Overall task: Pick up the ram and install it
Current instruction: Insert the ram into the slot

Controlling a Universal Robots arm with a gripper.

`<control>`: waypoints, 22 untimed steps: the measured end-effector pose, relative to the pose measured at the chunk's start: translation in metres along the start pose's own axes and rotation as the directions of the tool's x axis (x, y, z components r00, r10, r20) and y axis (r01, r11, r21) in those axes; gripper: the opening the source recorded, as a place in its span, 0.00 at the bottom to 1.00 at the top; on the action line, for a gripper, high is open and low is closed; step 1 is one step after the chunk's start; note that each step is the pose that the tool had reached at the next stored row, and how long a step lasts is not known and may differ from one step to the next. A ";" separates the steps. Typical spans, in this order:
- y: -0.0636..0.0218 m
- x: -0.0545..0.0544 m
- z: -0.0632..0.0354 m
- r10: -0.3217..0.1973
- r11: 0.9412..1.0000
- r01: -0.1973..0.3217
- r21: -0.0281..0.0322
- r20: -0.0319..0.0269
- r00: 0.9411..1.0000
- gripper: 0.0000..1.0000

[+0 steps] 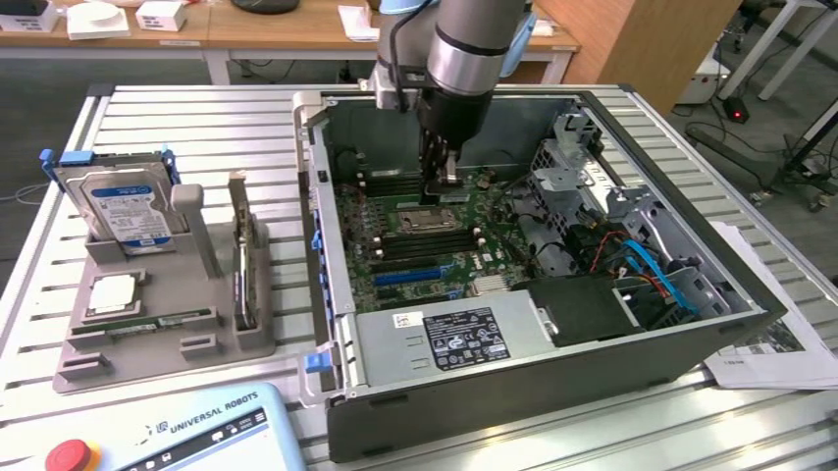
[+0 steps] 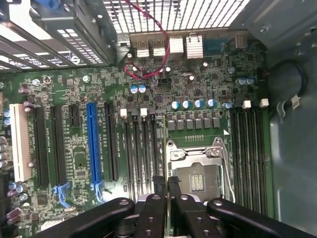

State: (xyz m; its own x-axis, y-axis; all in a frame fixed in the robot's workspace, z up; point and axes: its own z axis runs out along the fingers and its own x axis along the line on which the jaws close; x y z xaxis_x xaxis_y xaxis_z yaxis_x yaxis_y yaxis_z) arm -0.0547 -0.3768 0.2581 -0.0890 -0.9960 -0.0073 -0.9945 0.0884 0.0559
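Open PC case (image 1: 590, 378), HDD (image 1: 125, 206), CPU chip (image 1: 113, 294)

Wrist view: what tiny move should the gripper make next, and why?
Probably a slow, small descent. The gripper is shut and hangs over the motherboard, where the long memory slots meet the processor socket. Whether the ram is pinched in it cannot be seen, so anything faster looks risky.

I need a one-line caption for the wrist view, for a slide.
Jaws shut above the motherboard, between the memory slots and the CPU socket.
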 end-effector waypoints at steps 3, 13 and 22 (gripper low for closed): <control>-0.0003 0.000 0.0054 0.000 1.000 0.000 0.000 0.000 1.000 0.13; -0.0007 0.000 0.0118 0.000 1.000 0.000 0.000 -0.003 1.000 0.13; -0.0009 0.002 0.0121 0.001 1.000 -0.001 0.002 -0.021 1.000 0.13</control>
State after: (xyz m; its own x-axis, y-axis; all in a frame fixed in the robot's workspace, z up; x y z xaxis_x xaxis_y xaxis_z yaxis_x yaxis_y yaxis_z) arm -0.0547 -0.3791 0.2459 -0.0890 -0.9959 0.0134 -0.9945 0.0896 0.0541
